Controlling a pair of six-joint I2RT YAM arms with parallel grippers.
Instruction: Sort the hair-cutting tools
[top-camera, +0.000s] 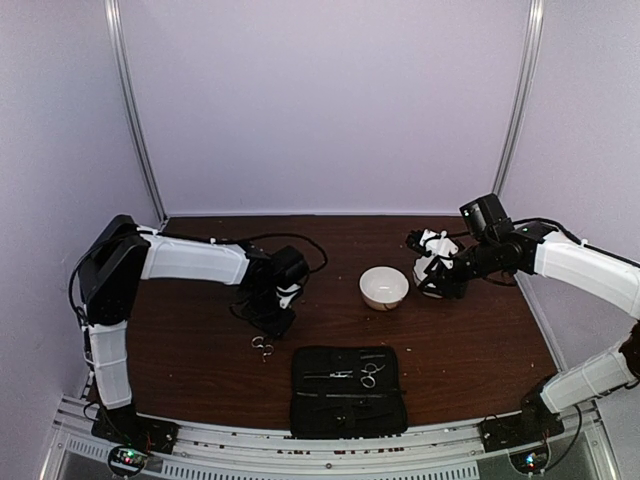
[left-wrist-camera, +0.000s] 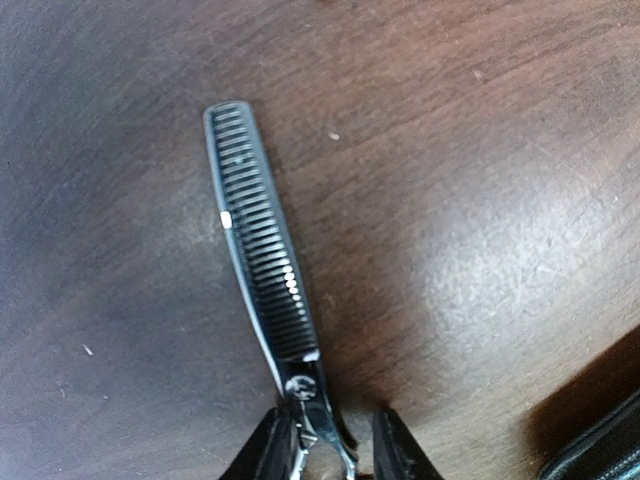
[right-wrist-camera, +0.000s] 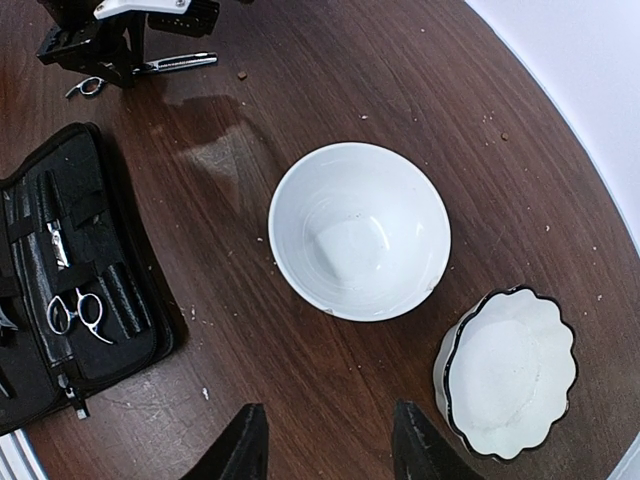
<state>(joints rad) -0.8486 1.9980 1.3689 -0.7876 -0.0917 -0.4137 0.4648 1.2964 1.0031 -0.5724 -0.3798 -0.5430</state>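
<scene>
Thinning scissors (left-wrist-camera: 258, 250) lie on the brown table, toothed blade pointing away in the left wrist view. My left gripper (left-wrist-camera: 328, 440) straddles them just behind the pivot. One finger touches the shank, and the other stands off with a gap, so the jaws are open. From above, the ring handles (top-camera: 262, 347) show below the left gripper (top-camera: 277, 322). A second pair of scissors (top-camera: 372, 374) (right-wrist-camera: 78, 312) sits strapped in the open black case (top-camera: 348, 405) with thin dark tools (right-wrist-camera: 48, 215). My right gripper (right-wrist-camera: 330, 445) hangs open over bare table.
A plain white bowl (top-camera: 384, 287) (right-wrist-camera: 360, 230) stands mid-table. A scalloped white bowl with a dark rim (right-wrist-camera: 510, 370) sits to its right, beside my right gripper (top-camera: 435, 268). The case lies at the near edge. Crumbs dot the wood.
</scene>
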